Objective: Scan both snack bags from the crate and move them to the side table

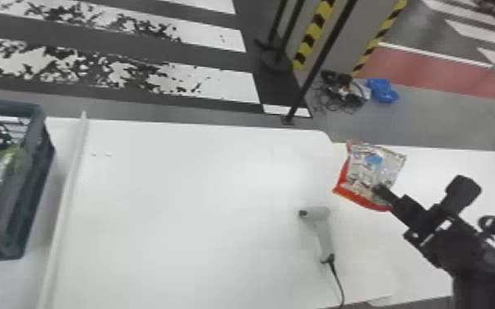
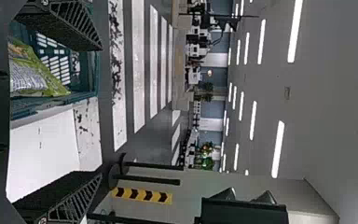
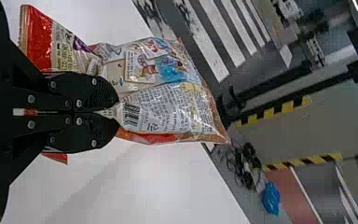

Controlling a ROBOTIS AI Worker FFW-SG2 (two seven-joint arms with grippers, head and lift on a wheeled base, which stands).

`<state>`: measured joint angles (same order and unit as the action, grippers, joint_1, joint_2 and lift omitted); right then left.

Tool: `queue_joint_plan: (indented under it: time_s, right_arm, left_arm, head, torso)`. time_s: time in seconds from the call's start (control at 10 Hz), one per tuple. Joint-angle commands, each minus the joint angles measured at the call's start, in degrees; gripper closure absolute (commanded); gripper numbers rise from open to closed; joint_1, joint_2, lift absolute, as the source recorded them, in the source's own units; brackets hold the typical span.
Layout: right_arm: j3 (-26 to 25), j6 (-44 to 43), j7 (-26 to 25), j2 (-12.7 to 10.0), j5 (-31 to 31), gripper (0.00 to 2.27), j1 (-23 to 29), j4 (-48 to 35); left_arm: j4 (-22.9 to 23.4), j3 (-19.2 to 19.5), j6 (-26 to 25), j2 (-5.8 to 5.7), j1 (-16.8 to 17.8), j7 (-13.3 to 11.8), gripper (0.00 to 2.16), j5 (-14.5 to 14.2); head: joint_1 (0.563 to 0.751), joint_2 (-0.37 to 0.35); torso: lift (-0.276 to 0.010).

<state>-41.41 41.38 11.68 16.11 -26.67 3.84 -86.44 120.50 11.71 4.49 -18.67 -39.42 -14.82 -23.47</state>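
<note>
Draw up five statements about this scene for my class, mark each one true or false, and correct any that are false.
1. The right gripper is shut on the red and silver plastic snack bag. True.
2. The grey handheld scanner lies on the white table, to the robot's right of the dark slatted plastic crate. True.
3. The left gripper is shut on the scanner. False: its fingers are apart with nothing between them.
4. The green and white plastic snack bag lies on the table beside the crate. False: it lies inside the crate.
5. A crumpled blue item lies on the floor. True.
</note>
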Motion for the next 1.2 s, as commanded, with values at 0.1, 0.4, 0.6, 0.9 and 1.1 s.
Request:
queue_joint_plan:
  time_s: [0.1,0.4,0.6,0.9,1.1]
  right_arm:
    - [2.56,-10.3,-12.03,2.18,-1.54,2.19,-2.26,8.48]
    - [5.73,-22.25,-21.44,5.52,-4.36,2.15,-5.6,18.76]
    - [7.66,-22.78,-27.85,6.92,-4.09,2.15,-7.97,23.68]
    - [10.47,-27.35,-31.19,8.5,-4.36,1.98,-9.91,29.57]
    - [11.27,-28.06,-31.46,8.68,-4.44,0.0,-9.91,29.92]
  left_arm:
    - [-0.96,-0.11,0.65,-0.14,0.4,-0.21,0.04,-0.17]
    - [-1.32,-0.2,1.17,-0.14,0.48,-0.65,0.04,-0.17]
    - [-1.76,-0.28,1.88,-0.14,0.48,-0.65,0.04,-0.26]
    - [-1.67,-0.72,2.23,-0.23,0.48,-1.0,0.04,-0.26]
    - [-1.32,-0.72,2.05,-0.32,0.57,-0.91,0.04,-0.26]
  head:
    - [0.695,-0.35]
    - [0.695,-0.35]
    - [0.695,-0.35]
    - [0.695,-0.35]
    - [0.695,-0.35]
  torso:
    - [-0.029]
    - [-0.029]
    - [-0.029]
    - [-0.029]
    - [-0.029]
